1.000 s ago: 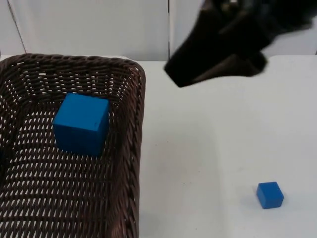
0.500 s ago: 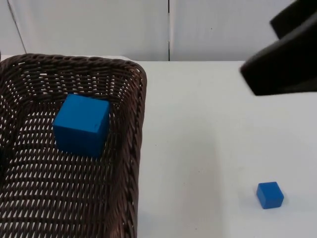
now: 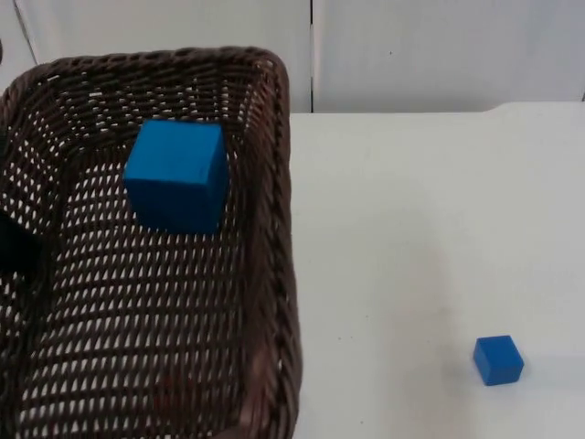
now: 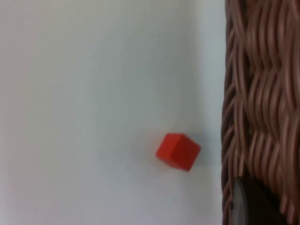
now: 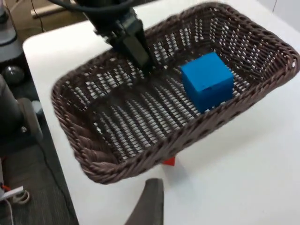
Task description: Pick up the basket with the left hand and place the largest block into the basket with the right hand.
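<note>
The brown wicker basket (image 3: 274, 229) hangs above the table, tilted. The large blue block (image 3: 176, 176) lies inside it, also seen as the blue block (image 5: 207, 80) within the basket (image 5: 93, 159). My left gripper (image 5: 137, 52) is shut on the basket's rim, and its dark tip (image 3: 13, 247) shows at the basket's left wall. The basket's woven wall (image 4: 262, 93) stands close beside the left fingertip (image 4: 241, 206). My right gripper (image 5: 150, 202) hovers off the basket's near side, holding nothing.
A small blue cube (image 3: 498, 358) sits on the white table (image 3: 411, 229) at the front right. A small red cube (image 4: 178, 151) lies on the table under the basket's edge, also visible as a red cube (image 5: 169, 161).
The basket has shifted mostly toward the back with the large block in it. The right arm has drawn back out of the top view to the right.
</note>
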You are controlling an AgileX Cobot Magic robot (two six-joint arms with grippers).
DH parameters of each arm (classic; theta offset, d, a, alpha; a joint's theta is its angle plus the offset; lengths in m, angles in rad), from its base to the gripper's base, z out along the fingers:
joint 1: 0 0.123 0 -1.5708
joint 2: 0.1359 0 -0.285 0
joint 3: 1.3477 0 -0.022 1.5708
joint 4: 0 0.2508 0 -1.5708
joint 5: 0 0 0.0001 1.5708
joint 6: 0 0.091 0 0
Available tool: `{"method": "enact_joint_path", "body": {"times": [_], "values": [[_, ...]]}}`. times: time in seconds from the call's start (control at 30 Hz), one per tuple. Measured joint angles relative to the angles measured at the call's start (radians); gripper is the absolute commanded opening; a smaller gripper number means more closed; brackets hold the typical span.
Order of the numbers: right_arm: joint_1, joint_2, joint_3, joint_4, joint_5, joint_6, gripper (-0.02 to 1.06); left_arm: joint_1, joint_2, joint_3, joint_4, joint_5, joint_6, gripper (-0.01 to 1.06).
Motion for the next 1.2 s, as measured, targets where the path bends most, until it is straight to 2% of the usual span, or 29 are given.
{"method": "enact_joint_path", "body": {"times": [0.3, 0.47, 0.5, 0.63, 0.8, 0.83, 0.97, 1.2], "values": [[0.000, -0.093, 0.000, -0.049, 0.000, 0.003, 0.77, -0.008, 0.147, -0.007, -0.154, -0.015, 0.119, 0.00], [0.000, -0.095, 0.000, -0.081, 0.002, 0.003, 0.77, -0.125, 0.246, -0.068, -0.173, -0.089, 0.129, 0.00], [0.000, -0.095, 0.000, -0.081, 0.002, 0.003, 0.77, -0.125, 0.246, -0.068, -0.173, -0.089, 0.129, 0.00], [0.000, -0.095, 0.000, -0.097, 0.002, 0.017, 0.77, -0.241, 0.339, -0.147, -0.180, -0.180, 0.107, 0.00], [0.000, -0.095, 0.000, -0.103, 0.002, 0.021, 0.77, -0.309, 0.449, -0.246, -0.185, -0.220, 0.090, 0.00], [0.000, -0.095, 0.000, -0.103, 0.002, 0.021, 0.77, -0.309, 0.449, -0.246, -0.185, -0.220, 0.090, 0.00], [0.000, -0.095, 0.000, -0.103, 0.002, 0.021, 0.77, -0.351, 0.581, -0.375, -0.195, -0.230, 0.076, 0.00], [0.000, -0.095, 0.000, -0.142, 0.002, 0.021, 0.77, -0.358, 0.774, -0.546, -0.230, -0.238, 0.064, 0.00]]}}
